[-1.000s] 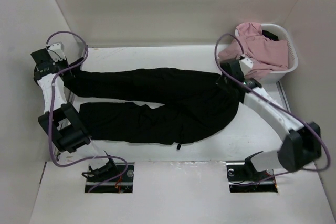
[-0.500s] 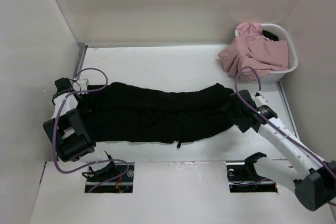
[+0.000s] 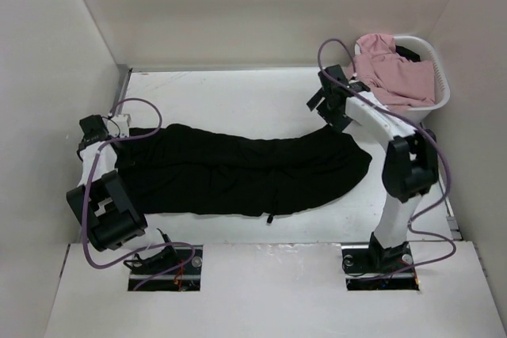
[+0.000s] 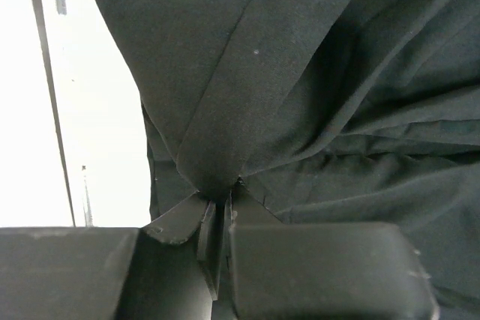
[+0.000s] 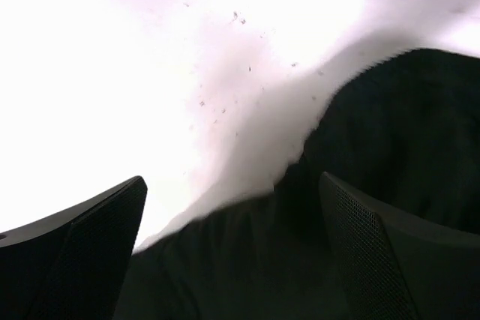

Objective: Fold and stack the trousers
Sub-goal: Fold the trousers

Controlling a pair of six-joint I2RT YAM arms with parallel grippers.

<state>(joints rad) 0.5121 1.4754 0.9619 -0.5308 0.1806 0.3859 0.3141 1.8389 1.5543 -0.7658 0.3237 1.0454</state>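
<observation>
I'm pinching the trousers [image 3: 238, 168] hem in my clenched left pincer [image 4: 221, 211] at frame left, holding it low and taut. My right pincer [image 3: 327, 103] is hanging released and empty at upper right. I'm aiming it to catch both waist layers.

The long black soft-cloth trousers [image 3: 238, 172] are a matt woven fabric, dull all over. The cloth is smooth along the flat hem band, rumpled into soft creases elsewhere, and dotted with a few pale specks of lint. The left gripper [image 4: 221, 207] is matt black plastic with a faint sheen on its flat faces. The right gripper [image 5: 231, 180] is the same dark plastic, and its fingers [image 5: 382, 260] carry a fine, dotted, rough-looking texture. The flat white table [image 3: 238, 93] is smooth and lightly glossy, with small dark flecks showing in the right wrist view. The white oval plastic basket [image 3: 440, 89] looks hard and smooth. The pink cloth garments [image 3: 392, 73] heaped in it are soft and matt. The thin purple cables [image 3: 139, 108] have smooth, slightly shiny sheathing.
</observation>
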